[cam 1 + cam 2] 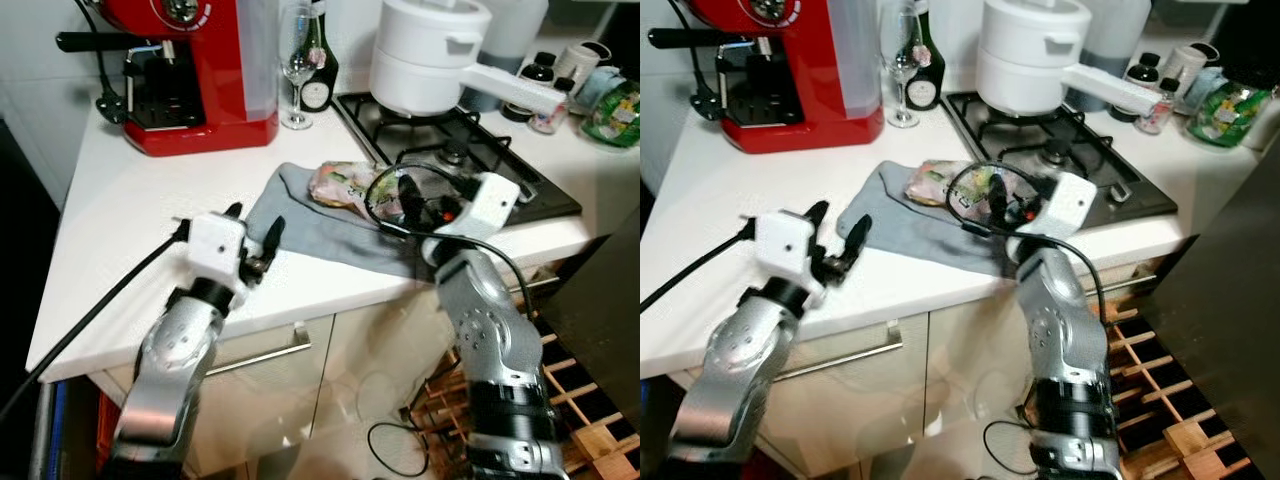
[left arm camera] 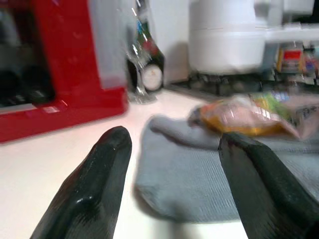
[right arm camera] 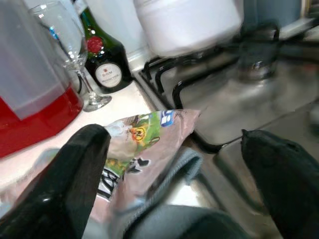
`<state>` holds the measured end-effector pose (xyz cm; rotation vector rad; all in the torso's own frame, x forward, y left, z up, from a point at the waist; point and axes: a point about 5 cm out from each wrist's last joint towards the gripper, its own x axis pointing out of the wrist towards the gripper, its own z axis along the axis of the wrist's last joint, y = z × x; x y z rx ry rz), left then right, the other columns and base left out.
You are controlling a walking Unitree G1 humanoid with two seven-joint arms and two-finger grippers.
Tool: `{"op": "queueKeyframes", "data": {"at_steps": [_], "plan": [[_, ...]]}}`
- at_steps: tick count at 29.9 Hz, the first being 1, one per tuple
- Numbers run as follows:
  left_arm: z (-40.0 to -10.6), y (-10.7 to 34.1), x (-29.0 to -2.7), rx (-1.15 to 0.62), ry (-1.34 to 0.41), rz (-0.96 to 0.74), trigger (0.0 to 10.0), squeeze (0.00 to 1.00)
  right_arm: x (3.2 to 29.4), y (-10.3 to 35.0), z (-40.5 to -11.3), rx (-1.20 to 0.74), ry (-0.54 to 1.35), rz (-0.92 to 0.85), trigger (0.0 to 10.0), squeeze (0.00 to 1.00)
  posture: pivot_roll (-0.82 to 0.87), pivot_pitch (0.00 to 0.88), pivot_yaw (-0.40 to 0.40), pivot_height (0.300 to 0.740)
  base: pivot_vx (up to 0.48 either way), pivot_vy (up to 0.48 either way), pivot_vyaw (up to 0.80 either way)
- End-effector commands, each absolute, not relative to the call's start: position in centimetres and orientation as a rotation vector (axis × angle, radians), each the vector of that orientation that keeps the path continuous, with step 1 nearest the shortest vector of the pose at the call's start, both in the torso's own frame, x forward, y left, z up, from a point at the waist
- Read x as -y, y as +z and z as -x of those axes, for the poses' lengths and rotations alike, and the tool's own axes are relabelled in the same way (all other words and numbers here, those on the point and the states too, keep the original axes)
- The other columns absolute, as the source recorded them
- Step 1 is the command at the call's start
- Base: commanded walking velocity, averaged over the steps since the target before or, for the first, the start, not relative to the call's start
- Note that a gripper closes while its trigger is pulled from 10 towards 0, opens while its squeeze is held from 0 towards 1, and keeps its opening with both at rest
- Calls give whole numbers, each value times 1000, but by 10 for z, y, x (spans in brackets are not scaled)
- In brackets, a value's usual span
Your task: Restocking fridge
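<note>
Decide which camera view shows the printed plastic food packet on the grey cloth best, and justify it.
The right wrist view: the printed plastic food packet is close, its label artwork readable. The left wrist view blurs it, and in both eye views the right gripper and a black cable partly cover it.

Both my silver arms reach forward and bend at the elbow. My left gripper point(image 1: 253, 232) is low, and its two black fingers point(image 2: 94, 194) are spread wide apart. My right gripper point(image 3: 174, 169) is a bit higher, and its fingers point(image 3: 62, 191) are spread wide too.
</note>
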<state>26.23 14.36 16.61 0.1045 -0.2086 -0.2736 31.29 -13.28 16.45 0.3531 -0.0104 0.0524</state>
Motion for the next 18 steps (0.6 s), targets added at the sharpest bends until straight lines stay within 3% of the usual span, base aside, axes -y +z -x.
{"op": "queueKeyframes", "data": {"at_steps": [1, 4, 8, 9, 18], "plan": [[-254, 178, -142, 267, -284, -89, 10000, 0, 134, 177, -304, 70, 54, -263, 10000, 1000, -51, 0, -54, 740, 0, 0, 0], [-252, 185, -133, 300, -309, -97, 10000, 0, 129, 178, -298, 78, 67, -235, 10000, 1000, -48, 0, -55, 740, 0, 0, 0], [-257, 187, -127, 315, -328, -104, 10000, 0, 121, 175, -305, 30, 85, -333, 10000, 1000, -48, 0, -54, 740, 0, 0, 0], [-259, 187, -128, 315, -328, -106, 10000, 0, 122, 175, -310, 12, 70, -373, 10000, 0, -52, 0, -52, 740, 0, 0, 0], [-269, 191, -130, 314, -321, -109, 10000, 0, 124, 177, -338, -39, 50, -489, 10000, 0, -45, 0, -42, 740, 0, 0, 0]]}}
